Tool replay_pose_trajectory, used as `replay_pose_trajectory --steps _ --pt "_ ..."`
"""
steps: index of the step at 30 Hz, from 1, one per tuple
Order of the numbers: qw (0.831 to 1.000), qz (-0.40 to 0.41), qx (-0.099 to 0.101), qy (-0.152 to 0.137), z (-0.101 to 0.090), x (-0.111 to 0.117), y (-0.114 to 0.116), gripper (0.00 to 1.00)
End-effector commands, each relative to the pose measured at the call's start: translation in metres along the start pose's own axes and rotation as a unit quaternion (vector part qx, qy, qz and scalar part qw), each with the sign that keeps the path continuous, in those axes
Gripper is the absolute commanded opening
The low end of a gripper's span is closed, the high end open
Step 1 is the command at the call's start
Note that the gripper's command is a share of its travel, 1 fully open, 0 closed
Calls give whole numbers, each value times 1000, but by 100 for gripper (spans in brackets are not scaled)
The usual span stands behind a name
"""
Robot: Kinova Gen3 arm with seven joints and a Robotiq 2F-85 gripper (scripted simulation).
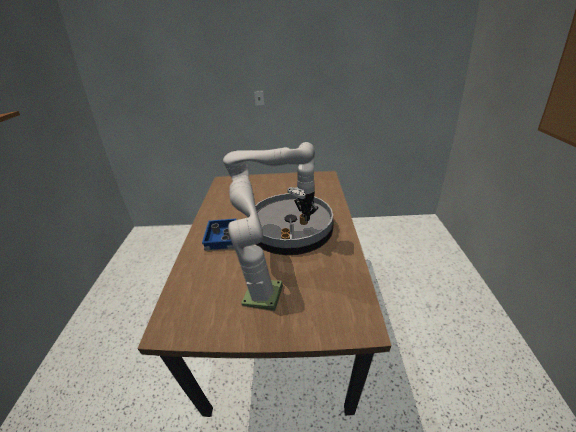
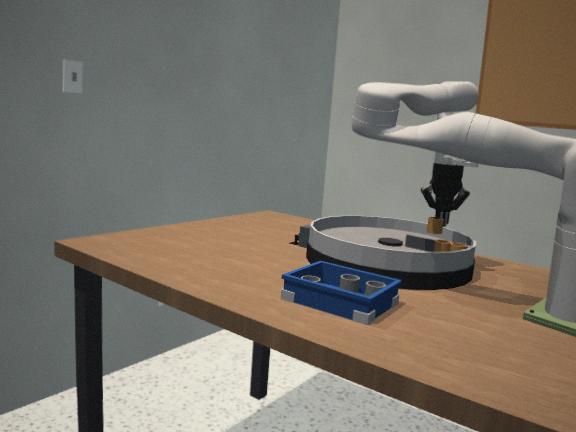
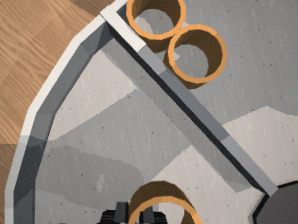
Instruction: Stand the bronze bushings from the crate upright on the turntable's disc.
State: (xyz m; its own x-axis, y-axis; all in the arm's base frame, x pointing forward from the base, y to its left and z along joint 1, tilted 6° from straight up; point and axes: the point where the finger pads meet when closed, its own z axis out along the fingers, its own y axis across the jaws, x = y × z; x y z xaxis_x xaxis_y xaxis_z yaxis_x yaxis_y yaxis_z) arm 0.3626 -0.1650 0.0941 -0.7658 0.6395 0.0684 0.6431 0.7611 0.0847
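My gripper (image 1: 304,215) (image 2: 443,217) (image 3: 134,216) is shut on a bronze bushing (image 1: 303,219) (image 2: 435,225) (image 3: 162,202). It holds the bushing upright, low over the grey turntable disc (image 1: 275,207) (image 2: 350,235) (image 3: 125,145), right of the dark hub (image 1: 290,217) (image 2: 390,241) (image 3: 282,205). I cannot tell whether it touches the disc. Two more bronze bushings (image 1: 285,233) (image 2: 441,245) (image 3: 155,20) stand upright side by side on the disc near its rim, the second in the wrist view (image 3: 197,54). The blue crate (image 1: 211,242) (image 2: 325,296) holds three steel bushings (image 2: 350,282) (image 1: 216,228).
A raised grey bar (image 3: 190,110) (image 2: 419,241) runs across the disc from the hub to the rim, between my gripper and the two standing bushings. The disc has a raised rim (image 2: 400,257). The arm's base (image 1: 262,299) stands on the wooden table (image 1: 320,310).
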Motion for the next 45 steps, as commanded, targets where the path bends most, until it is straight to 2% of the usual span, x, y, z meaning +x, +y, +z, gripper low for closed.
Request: replay_pose_trajectory --steps 1,19,45 --pt "1000 -6 1 -3 1 -1 0 0" --pt "1000 -5 1 -3 3 -1 0 0" --pt "1000 -5 1 -3 32 0 0 0"
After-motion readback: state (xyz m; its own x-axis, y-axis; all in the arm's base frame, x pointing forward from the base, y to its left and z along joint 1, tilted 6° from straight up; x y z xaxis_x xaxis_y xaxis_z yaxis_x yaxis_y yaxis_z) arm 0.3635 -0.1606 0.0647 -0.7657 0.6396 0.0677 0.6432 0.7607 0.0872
